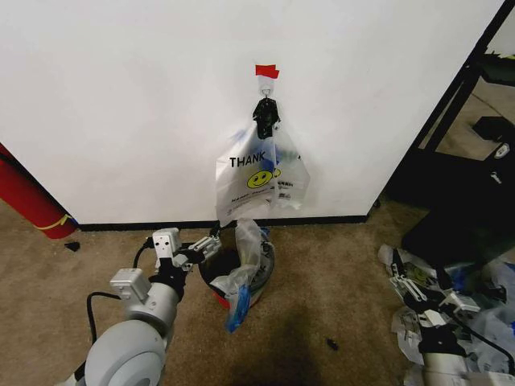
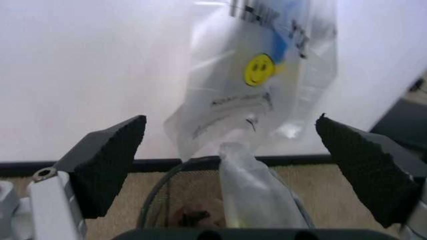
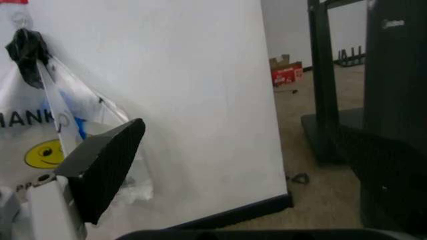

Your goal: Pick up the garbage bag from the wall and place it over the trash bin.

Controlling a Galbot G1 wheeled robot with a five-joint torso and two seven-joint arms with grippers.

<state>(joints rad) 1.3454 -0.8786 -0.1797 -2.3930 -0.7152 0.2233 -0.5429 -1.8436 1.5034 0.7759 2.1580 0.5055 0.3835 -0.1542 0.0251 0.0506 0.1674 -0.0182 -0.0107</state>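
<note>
Left gripper [image 2: 230, 172], jaws spread wide (nothing held), hovers over the trash bin [image 1: 216, 269]; reaching up to the hooked garbage bag [image 1: 256, 173] seems next.

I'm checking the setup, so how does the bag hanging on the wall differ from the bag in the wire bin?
The garbage bag hangs flat from a hook on the wall, its THANK print and smiley readable; the bag in the trash bin is bunched, spilling over the rim. The left hand is open beside the bin. Both are thin clear plastic with blue patches.
</note>
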